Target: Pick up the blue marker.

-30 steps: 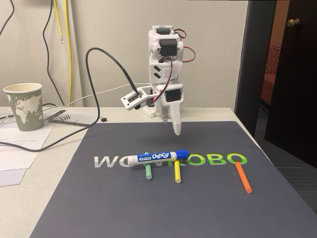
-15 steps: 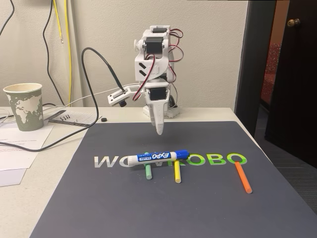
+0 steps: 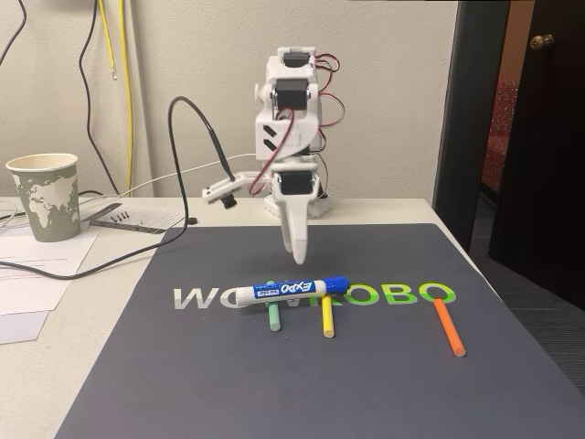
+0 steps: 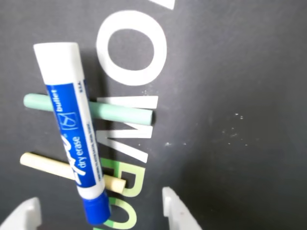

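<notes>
Gripper (image 3: pixel 294 259): white two-finger plastic gripper, pointing down, hanging above the dark grey printed mat (image 3: pixel 228 384) on the table, holding nothing. In the wrist view its two fingertips (image 4: pixel 178 211) stand well apart, so the jaws are wide. Thick white-barrelled blue marker with blue cap (image 3: pixel 286 290) lies on the mat just forward of and below the gripper, resting across a thin green stick (image 4: pixel 124 113) and a thin yellow stick (image 4: pixel 43 164). In the wrist view its long axis runs lengthwise between the fingertips, not across them; no wrist turn appears needed.

The blue marker (image 3: pixel 291 290) (image 4: pixel 73 134), white-barrelled with a blue cap and "EXPO" label, lies flat across two thin sticks.
</notes>
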Controlling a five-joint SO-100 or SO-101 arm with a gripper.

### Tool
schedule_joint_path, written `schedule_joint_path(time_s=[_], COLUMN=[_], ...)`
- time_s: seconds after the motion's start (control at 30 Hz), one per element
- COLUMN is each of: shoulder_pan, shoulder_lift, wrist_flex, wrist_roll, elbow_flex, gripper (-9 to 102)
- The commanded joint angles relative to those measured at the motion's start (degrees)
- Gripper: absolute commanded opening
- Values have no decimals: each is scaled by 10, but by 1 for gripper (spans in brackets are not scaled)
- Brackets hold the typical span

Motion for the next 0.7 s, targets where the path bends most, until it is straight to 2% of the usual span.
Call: schedule_joint_path(time_s=[0.0, 0.33, 0.67], shoulder_pan=[-4, -18, -34], shoulder_lift=[-2, -21, -72], wrist_flex=[-7, -33, -14], wrist_roll=[1, -9, -15], elbow_flex=[-4, -13, -69], gripper=[36, 38, 42])
